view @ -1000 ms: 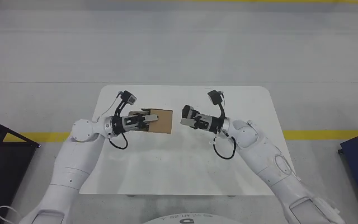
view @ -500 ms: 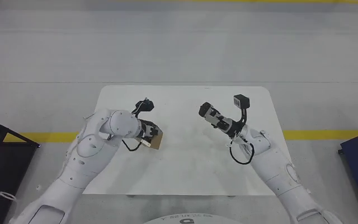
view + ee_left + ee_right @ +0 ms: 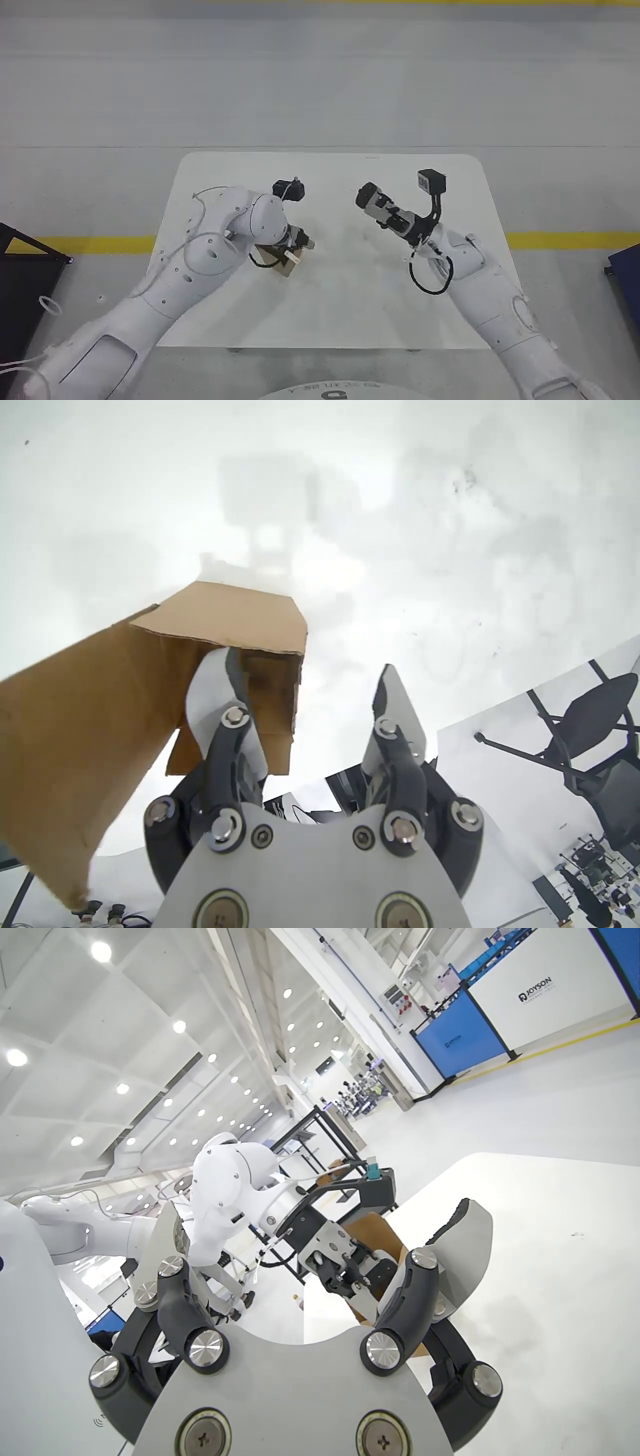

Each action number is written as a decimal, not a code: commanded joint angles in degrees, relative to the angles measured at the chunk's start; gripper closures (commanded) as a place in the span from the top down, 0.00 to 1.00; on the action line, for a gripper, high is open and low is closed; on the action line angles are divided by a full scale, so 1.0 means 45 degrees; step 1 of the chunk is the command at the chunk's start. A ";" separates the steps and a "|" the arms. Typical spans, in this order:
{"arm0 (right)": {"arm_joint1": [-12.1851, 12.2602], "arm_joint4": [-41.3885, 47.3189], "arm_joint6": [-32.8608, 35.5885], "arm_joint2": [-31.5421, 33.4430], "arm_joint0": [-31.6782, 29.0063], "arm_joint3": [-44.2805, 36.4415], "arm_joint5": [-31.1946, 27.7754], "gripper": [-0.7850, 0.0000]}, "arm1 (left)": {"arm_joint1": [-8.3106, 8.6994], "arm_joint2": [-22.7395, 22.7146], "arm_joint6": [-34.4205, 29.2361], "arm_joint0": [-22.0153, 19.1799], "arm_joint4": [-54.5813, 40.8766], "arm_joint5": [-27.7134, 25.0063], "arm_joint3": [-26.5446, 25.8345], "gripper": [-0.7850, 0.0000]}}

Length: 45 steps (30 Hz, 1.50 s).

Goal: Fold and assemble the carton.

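Observation:
The brown carton [image 3: 287,264] lies partly under my left wrist near the table's middle. In the left wrist view the carton [image 3: 100,710] slants across one side, an end flap [image 3: 240,620] folded over its open end. My left gripper [image 3: 307,665] is open, one finger [image 3: 220,685] against that open end and the other finger [image 3: 395,700] over bare table. My right gripper [image 3: 366,195] hangs open above the table to the right, nothing between its fingers. Looking from the right wrist, the right gripper [image 3: 320,1223] faces the carton [image 3: 377,1228] and the left arm.
The white table [image 3: 400,290] has bare surface to the right of the carton and along the front. A yellow floor line [image 3: 560,240] runs behind both sides. A dark frame [image 3: 20,270] stands off the table's left edge.
My left arm has swung the carton from the back left toward the table's middle front and turned it. My right gripper drew back to the right and rose, then kept still.

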 commanded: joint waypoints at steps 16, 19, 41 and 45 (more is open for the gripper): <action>-0.0322 -0.2575 -0.0415 -0.1125 0.0796 -0.0501 0.3305 1.00 | 0.1492 -1.0501 0.1429 0.6091 -0.7440 -0.4016 -0.3516 1.00; -0.0330 -0.2643 -0.0423 -0.1152 0.0815 -0.0504 0.3385 1.00 | 0.1552 -1.1231 0.1463 0.6800 -0.8741 -0.4962 -0.2413 1.00; -0.1216 -0.2632 0.3068 -0.4846 0.3559 0.0282 0.4585 0.00 | 0.1199 -1.0523 0.2534 0.5616 -1.5375 -0.9931 0.3776 1.00; -0.1358 -0.2790 0.3504 -0.5266 0.3929 0.0674 0.5263 0.00 | 0.1199 -1.0523 0.2534 0.5616 -1.5375 -0.9931 0.3776 1.00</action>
